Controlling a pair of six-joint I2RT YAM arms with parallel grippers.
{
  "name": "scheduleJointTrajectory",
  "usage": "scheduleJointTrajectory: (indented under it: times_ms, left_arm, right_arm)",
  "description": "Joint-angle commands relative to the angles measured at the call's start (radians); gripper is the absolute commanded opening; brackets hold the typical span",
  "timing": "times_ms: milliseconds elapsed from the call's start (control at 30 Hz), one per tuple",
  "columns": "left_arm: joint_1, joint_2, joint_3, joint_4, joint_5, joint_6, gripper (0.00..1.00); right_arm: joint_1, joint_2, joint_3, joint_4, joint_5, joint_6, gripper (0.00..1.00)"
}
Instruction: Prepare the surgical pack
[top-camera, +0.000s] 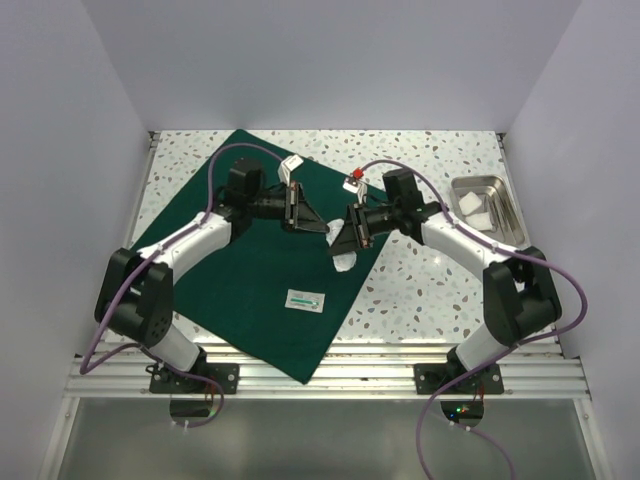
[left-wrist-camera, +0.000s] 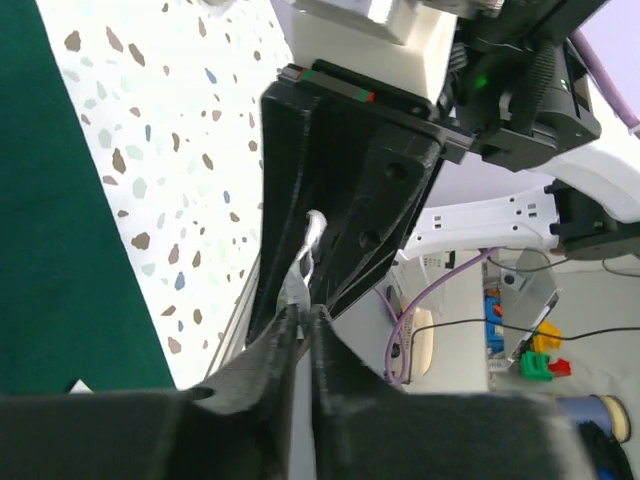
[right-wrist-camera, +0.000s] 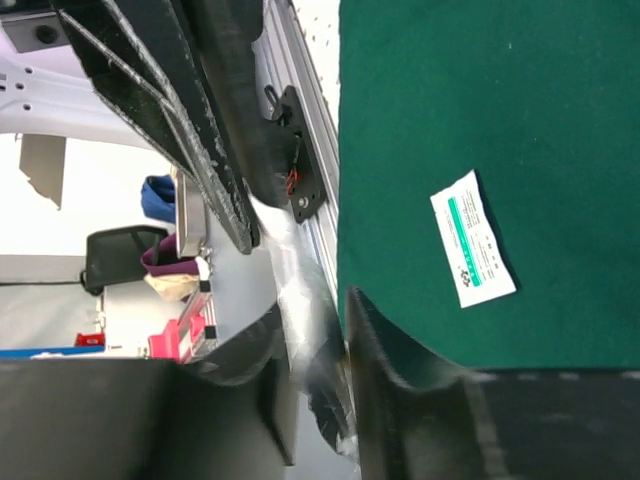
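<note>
Cloth of the surgical pack (top-camera: 250, 290) is spread left of centre, seen from above. Left wrist: the left gripper (left-wrist-camera: 305, 320) is pinched on a clear wrapper (left-wrist-camera: 312, 235). Right wrist: whether the right gripper (right-wrist-camera: 310, 320) is clamped cannot be told; pulling is best delayed.

- You have one green drape (top-camera: 250, 290).
- You have one steel tray (top-camera: 503, 205); the white pieces inside are too small to count.
- You have one printed packet (top-camera: 305, 300) and one clear wrapper (right-wrist-camera: 300, 290).
- You have two arms: left arm (top-camera: 190, 240), right arm (top-camera: 455, 235).
</note>
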Motion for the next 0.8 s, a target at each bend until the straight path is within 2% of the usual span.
scheduleJointTrajectory:
  times_ms: [0,67,100,200,333,367,433,533,667,767]
  left_arm:
    - [0.018,0.022,0.036,-0.036,0.012,0.054,0.2]
    - [0.035,0.026,0.048,-0.068,-0.006,0.084,0.3]
    - [0.046,0.026,0.053,-0.082,-0.023,0.094,0.44]
    - [0.116,0.023,0.059,-0.155,-0.066,0.117,0.59]
    - [0.257,0.034,0.131,-0.377,-0.218,0.247,0.64]
    - [0.274,0.04,0.146,-0.477,-0.252,0.313,0.64]
    - [0.3,0.058,0.162,-0.537,-0.353,0.365,0.65]
    - [0.305,0.069,0.112,-0.556,-0.424,0.422,0.65]
    - [0.3,0.089,0.007,-0.49,-0.41,0.428,0.64]
    - [0.299,0.103,-0.05,-0.461,-0.411,0.448,0.64]
  right_arm:
    - [0.0,0.016,0.04,-0.001,0.004,0.004,0.24]
    - [-0.001,0.022,0.056,-0.019,0.036,-0.006,0.21]
    - [-0.003,0.035,0.064,-0.056,0.053,-0.01,0.19]
    - [-0.006,0.064,0.099,-0.13,0.136,-0.036,0.18]
    - [-0.038,0.123,0.165,-0.243,0.31,-0.069,0.18]
    - [-0.061,0.134,0.196,-0.275,0.373,-0.072,0.18]
    - [-0.093,0.168,0.227,-0.312,0.462,-0.09,0.18]
    - [-0.196,0.2,0.286,-0.378,0.677,-0.105,0.17]
    - [-0.389,0.242,0.395,-0.481,0.974,-0.138,0.15]
    - [-0.479,0.26,0.469,-0.521,1.209,-0.2,0.15]
